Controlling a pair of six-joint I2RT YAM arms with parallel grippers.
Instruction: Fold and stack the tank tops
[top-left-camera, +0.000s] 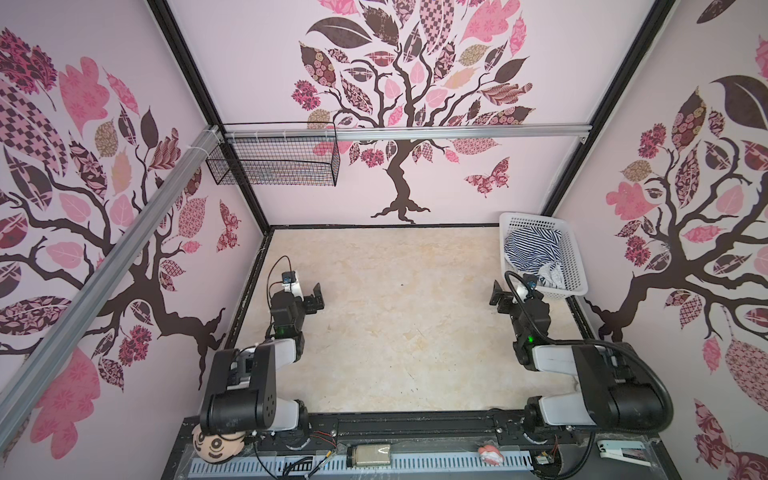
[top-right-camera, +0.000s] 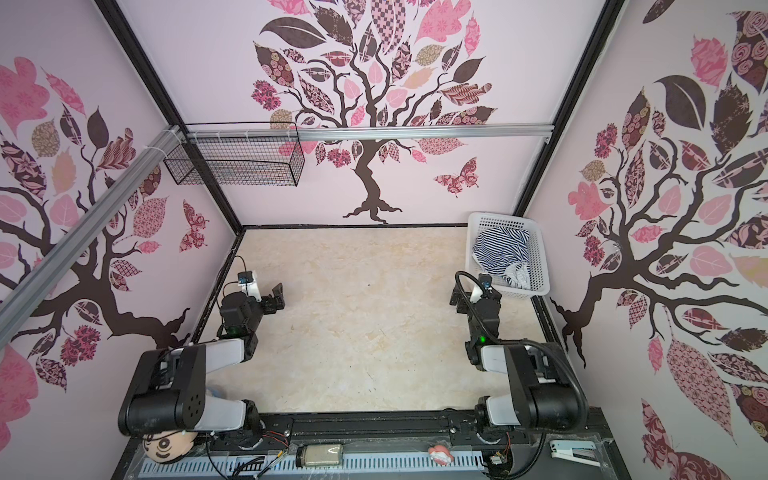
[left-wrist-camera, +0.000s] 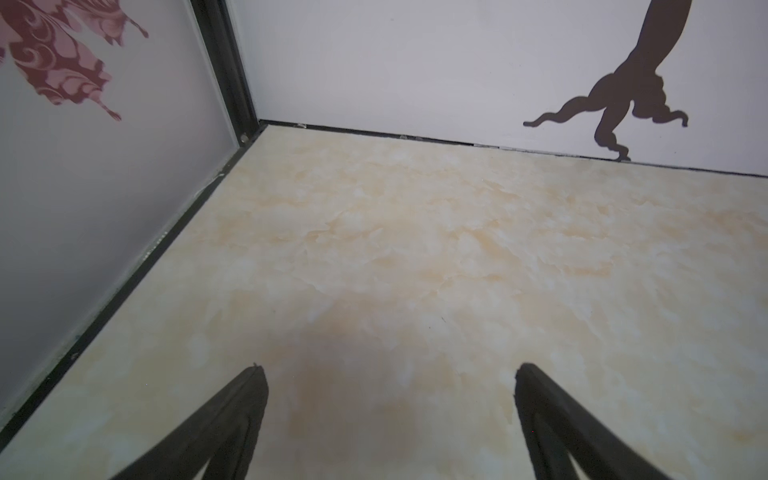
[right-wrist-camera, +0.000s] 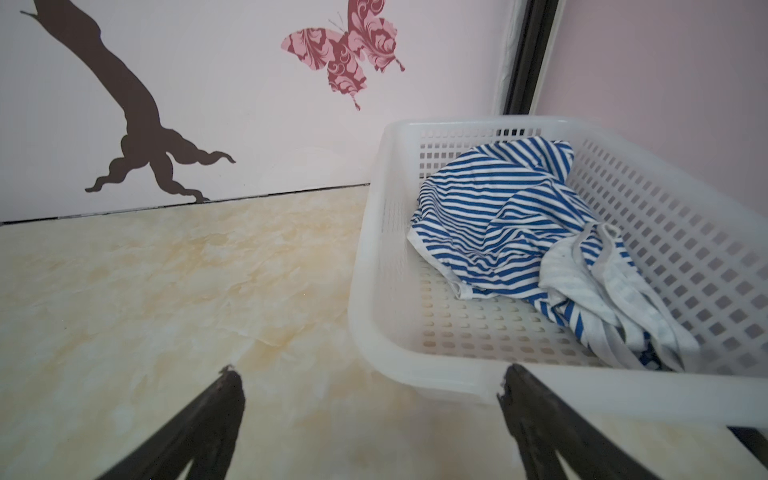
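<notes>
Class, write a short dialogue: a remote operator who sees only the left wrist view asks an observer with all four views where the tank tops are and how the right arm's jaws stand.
Operator: My view shows only bare tabletop. Where are the tank tops?
Observer: Crumpled together in the white basket at the tabletop's far right corner.
Operator: How do the right arm's jaws stand?
Observer: Open and empty, close to the basket's near corner.
</notes>
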